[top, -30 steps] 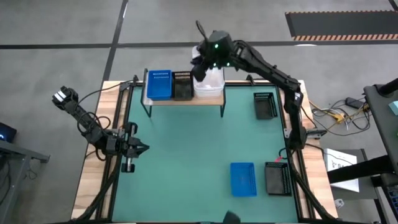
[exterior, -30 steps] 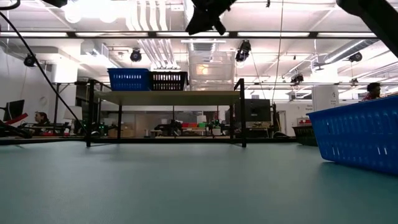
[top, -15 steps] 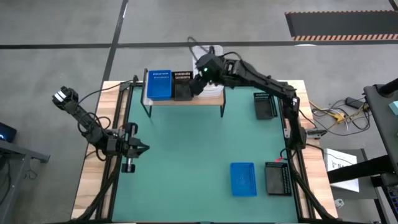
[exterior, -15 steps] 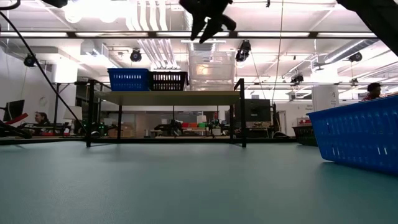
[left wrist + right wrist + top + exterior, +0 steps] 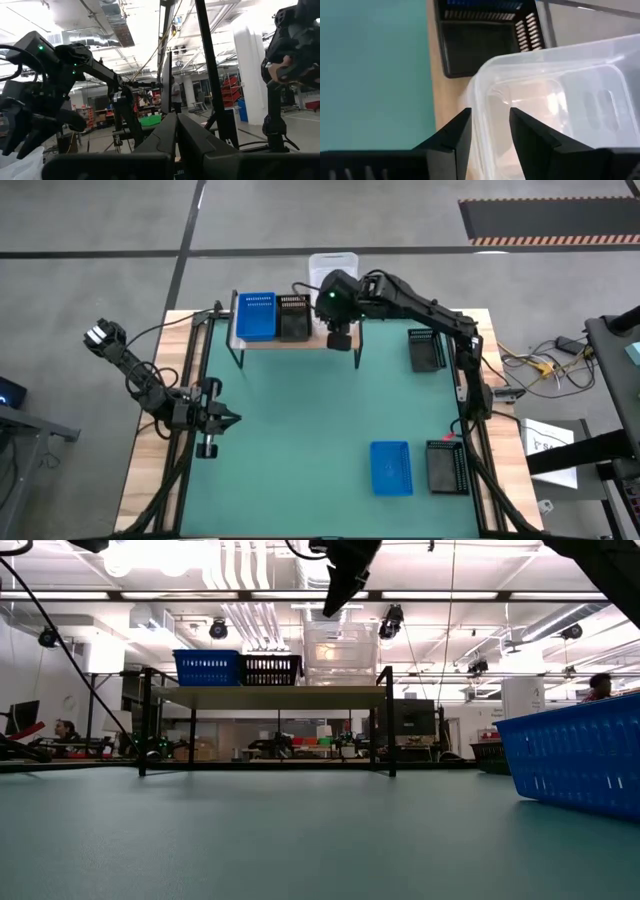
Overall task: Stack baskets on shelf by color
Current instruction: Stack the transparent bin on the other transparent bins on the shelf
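The shelf (image 5: 275, 343) stands at the table's far edge. On it are a blue basket (image 5: 255, 315), a black basket (image 5: 293, 315) and, at the right end, a stack of clear baskets (image 5: 342, 660). My right gripper (image 5: 490, 112) is above that stack and part open at its top basket (image 5: 333, 265), which reaches past the shelf's far edge in the high view. My left gripper (image 5: 225, 418) is shut and empty at the table's left edge. My right gripper is at the clear basket's near wall close to a corner (image 5: 478, 102). One finger (image 5: 530, 135) is inside the basket and one (image 5: 452, 135) outside. The fingers point down from above, across the rim. The basket rests on the shelf as part of the clear stack.
A blue basket (image 5: 391, 467) and a black basket (image 5: 446, 468) lie on the green mat at the near right. Another black basket (image 5: 426, 350) lies at the far right. The middle of the mat is bare.
My right gripper has come down over the shelf's right end and turned about. The clear basket has stayed still and lies square to the shelf. The stack on the shelf has stayed still.
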Robot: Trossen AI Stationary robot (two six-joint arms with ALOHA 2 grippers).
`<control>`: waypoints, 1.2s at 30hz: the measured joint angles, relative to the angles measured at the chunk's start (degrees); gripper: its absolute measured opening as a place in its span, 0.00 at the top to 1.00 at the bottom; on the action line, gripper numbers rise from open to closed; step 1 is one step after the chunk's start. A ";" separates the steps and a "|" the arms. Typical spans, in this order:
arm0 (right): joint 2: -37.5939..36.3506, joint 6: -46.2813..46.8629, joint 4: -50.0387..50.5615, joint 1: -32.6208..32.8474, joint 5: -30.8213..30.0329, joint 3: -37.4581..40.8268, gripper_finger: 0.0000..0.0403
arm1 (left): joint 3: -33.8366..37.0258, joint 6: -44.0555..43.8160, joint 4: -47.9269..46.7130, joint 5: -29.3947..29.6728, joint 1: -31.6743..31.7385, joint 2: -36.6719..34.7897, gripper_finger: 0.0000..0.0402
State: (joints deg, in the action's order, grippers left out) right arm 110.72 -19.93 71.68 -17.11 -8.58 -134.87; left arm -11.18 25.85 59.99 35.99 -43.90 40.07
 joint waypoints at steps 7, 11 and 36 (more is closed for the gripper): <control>0.33 -0.03 0.03 -1.42 1.34 0.14 0.72 | 0.00 -0.04 0.00 0.00 0.00 -0.04 1.00; 0.69 -0.44 0.04 -1.78 3.24 0.15 0.74 | 0.00 -0.06 -0.09 0.00 0.00 0.15 1.00; 1.31 0.92 0.83 -2.05 5.62 0.33 0.71 | -0.02 -0.11 0.00 0.00 0.00 0.09 1.00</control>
State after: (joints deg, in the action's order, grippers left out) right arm 112.03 -19.00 72.52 -19.16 -2.95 -134.54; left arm -11.20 25.74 59.99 35.99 -43.90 40.16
